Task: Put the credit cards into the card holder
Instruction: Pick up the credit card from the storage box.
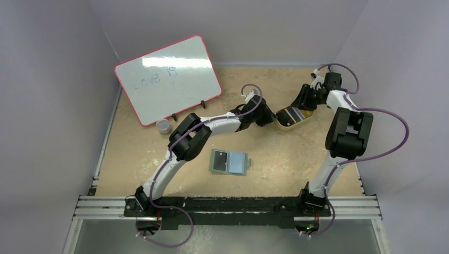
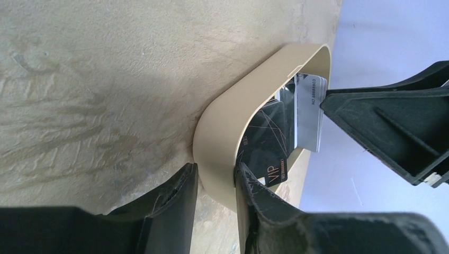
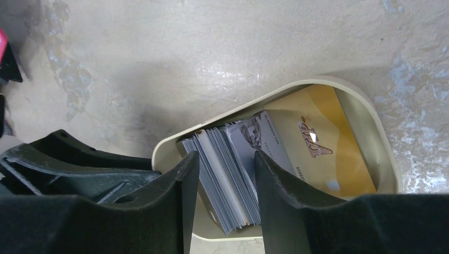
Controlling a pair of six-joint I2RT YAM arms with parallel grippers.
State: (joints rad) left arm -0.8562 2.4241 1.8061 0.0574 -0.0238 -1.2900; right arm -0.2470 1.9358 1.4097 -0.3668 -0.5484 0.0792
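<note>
The credit cards stand as a tilted stack in a tan tray, beside a gold card lying flat. My right gripper has one finger on each side of that stack, still part open. My left gripper is closing on the tray's end wall, one finger outside and one inside by a black VIP card and a silver card. From above, the left gripper and right gripper meet at the tray. The card holder lies open nearer the bases, apart from both.
A pink-framed whiteboard leans on a stand at the back left, with a small round jar at its foot. Grey walls close in the table on three sides. The right gripper's black finger fills the right of the left wrist view.
</note>
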